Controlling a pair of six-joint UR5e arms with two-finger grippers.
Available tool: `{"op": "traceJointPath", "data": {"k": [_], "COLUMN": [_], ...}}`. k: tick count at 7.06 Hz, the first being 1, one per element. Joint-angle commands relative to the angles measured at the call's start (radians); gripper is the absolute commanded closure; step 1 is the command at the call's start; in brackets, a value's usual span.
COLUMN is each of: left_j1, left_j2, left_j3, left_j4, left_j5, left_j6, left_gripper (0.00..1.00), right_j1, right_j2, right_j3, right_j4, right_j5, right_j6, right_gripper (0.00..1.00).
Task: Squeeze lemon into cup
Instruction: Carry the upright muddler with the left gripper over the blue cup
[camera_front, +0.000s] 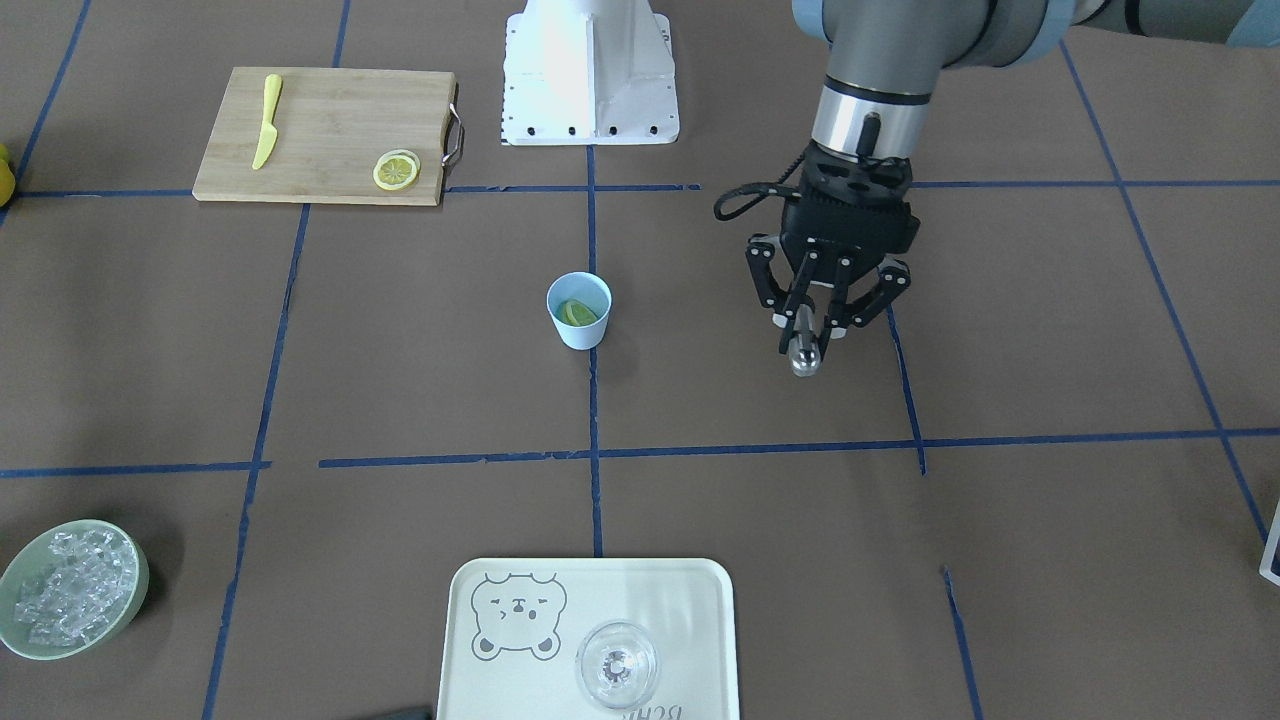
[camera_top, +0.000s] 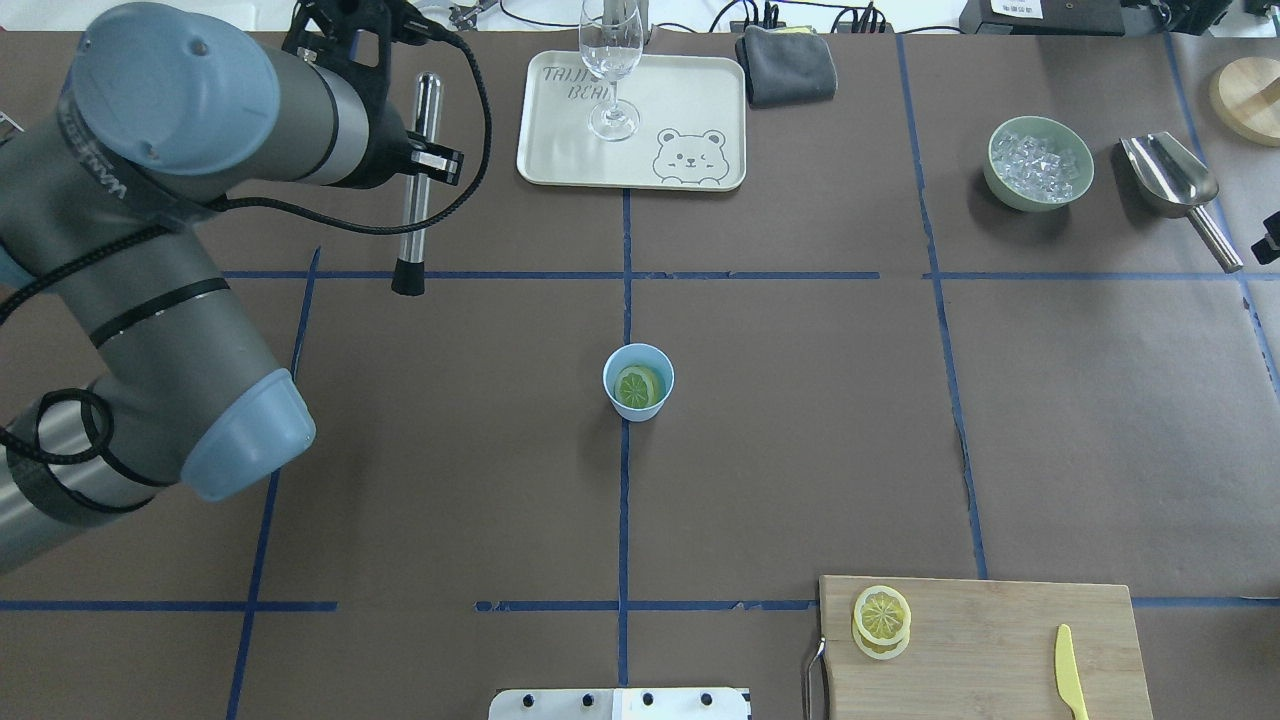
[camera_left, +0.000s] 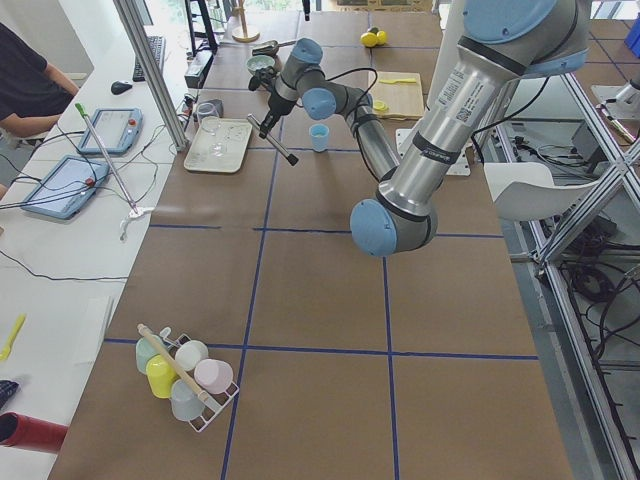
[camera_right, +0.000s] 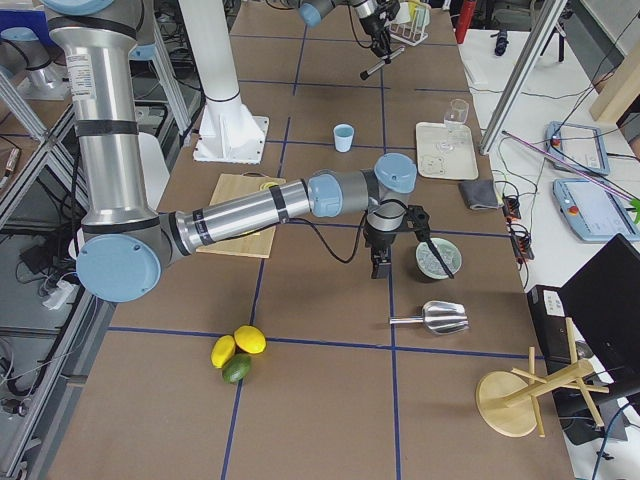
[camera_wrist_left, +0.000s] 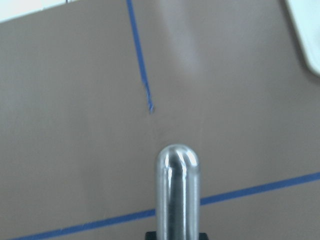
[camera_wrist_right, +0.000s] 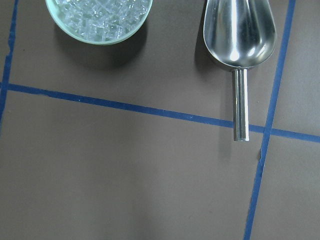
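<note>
**Lemon and cup.** Lemon slice (camera_top: 637, 387) sits inside the cup (camera_top: 640, 413), at the centre of the overhead frame. It leans against the inner wall, flesh side up. The cup stands upright on a blue tape line, with nothing near it mid-surface.

**Grippers.**
- Left gripper (camera_front: 808, 322) is centre-right in the front view, well apart from the cup. It is clamped on a steel muddler (camera_top: 417, 170), black end pointing down toward the surface.
- Right gripper (camera_right: 383, 262) hangs near the green ice bowl (camera_top: 1040, 207) and the metal scoop (camera_top: 1168, 172), upper right of the overhead view. Its fingers are apart.

**Risks, as judged.**
- The cup looks light and narrow-based, and nothing holds it. An off-centre press would likely tip it or skid it across the smooth brown covering.
- The muddler is round and polished, so it could slip or twist in the grip under load.
- The slice is thin and leaning, so it may fold or slide aside rather than crush.

**Materials and shapes.**
- Cup: matte light blue, tapered, no handle, probably plastic.
- Muddler: mirror-bright cylinder with a domed top and a dull black foot.
- Slice: coin-like, with a green rind and pale segments.
- Spare slices (camera_top: 881, 620): stacked on the wooden cutting board (camera_top: 1000, 640), lower right of the overhead frame.
</note>
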Motion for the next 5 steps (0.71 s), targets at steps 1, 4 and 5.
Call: {"op": "traceJointPath", "data": {"k": [1, 4, 5], "left_j1": [0.131, 0.281, 0.312], "left_j2": [-0.002, 0.040, 0.041], "left_j3": [-0.072, -0.057, -0.027], "left_j4": [-0.067, -0.429, -0.484], "left_j5": [0.220, 0.510, 0.583], "left_j6": [-0.144, -0.142, -0.129], "left_gripper": [1.00, 1.00, 1.00], "right_j1": [0.000, 0.003, 0.009], "right_j2": [-0.002, 0.002, -0.002], "right_j3": [0.004, 0.008, 0.013], "right_j4": [0.001, 0.001, 0.001], "right_j5": [-0.001, -0.003, -0.003], "right_j6": [-0.004, -0.004, -0.002], "right_gripper": [0.00, 0.00, 0.00]}}
